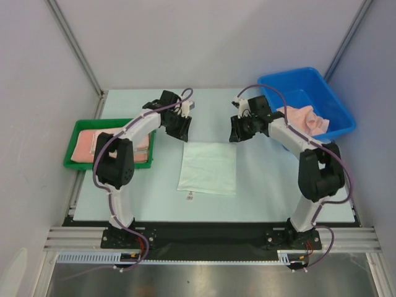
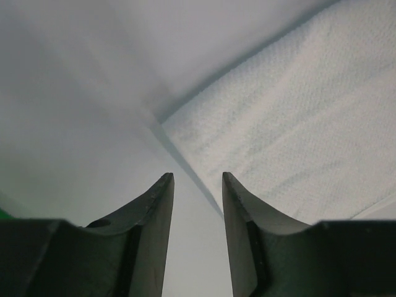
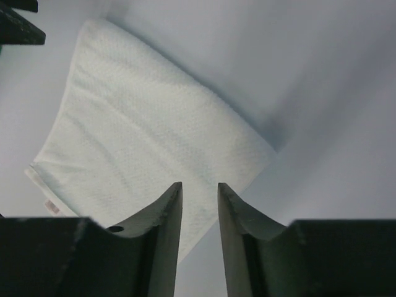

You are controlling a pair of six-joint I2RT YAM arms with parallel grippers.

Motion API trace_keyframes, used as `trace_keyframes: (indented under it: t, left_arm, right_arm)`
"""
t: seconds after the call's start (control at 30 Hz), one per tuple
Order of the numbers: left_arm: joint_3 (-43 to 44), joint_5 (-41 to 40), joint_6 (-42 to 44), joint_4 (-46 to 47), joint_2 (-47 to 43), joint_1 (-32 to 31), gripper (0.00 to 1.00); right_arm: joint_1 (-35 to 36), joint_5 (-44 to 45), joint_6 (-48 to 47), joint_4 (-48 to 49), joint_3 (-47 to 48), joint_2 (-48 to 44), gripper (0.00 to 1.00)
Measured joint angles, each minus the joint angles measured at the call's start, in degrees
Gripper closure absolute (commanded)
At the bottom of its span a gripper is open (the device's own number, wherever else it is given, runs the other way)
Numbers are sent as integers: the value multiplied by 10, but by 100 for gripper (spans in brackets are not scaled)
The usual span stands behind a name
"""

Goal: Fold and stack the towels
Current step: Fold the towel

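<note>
Two arms reach out over the pale counter (image 1: 266, 185), one on each side of a white towel (image 1: 208, 168). The white towel lies flat and spread out in the middle of the counter, and a small tag (image 1: 190, 198) pokes out at its near left corner. The left fingers (image 2: 154, 229) hang just by the far left corner of the white towel. They are a little apart and hold nothing. The right fingers (image 3: 164, 235) hang over the far right corner of the same towel. They too are a little apart, with nothing between them. From the right wrist, the edge of the towel runs under those fingers. From the left wrist, the towel's corner sits just ahead of the gap. On the left side of the counter is a green tray (image 1: 69, 148) with folded pink towels (image 1: 83, 145) lying in it. At the far right is a blue bin (image 1: 297, 98), and a crumpled pink towel (image 1: 306, 119) sits inside it.
</note>
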Motion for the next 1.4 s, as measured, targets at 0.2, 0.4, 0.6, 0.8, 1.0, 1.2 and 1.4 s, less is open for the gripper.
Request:
trace_keyframes:
  t: [0.2, 0.4, 0.6, 0.8, 1.0, 1.2, 1.4]
  left_arm:
    - [41, 94, 55, -25, 66, 9, 61]
    - [62, 102, 63, -19, 120, 6, 61]
    - [74, 45, 48, 8, 145, 7, 61]
    - [112, 14, 43, 14, 168, 6, 60]
    - [120, 15, 56, 16, 169, 8, 44]
    - [140, 40, 97, 7, 170, 21, 44]
    - [193, 43, 152, -16, 181, 27, 45]
  right_arm:
    - [-15, -64, -70, -57, 67, 101, 77]
    - [-26, -67, -93, -68, 85, 169, 80]
    - [-40, -53, -99, -58, 89, 203, 80]
    - [-41, -46, -108, -59, 115, 219, 79]
    - [-42, -64, -142, -90, 139, 221, 64]
    - [-44, -78, -175, -133, 200, 222, 63]
    - [-47, -78, -210, -169, 240, 246, 55]
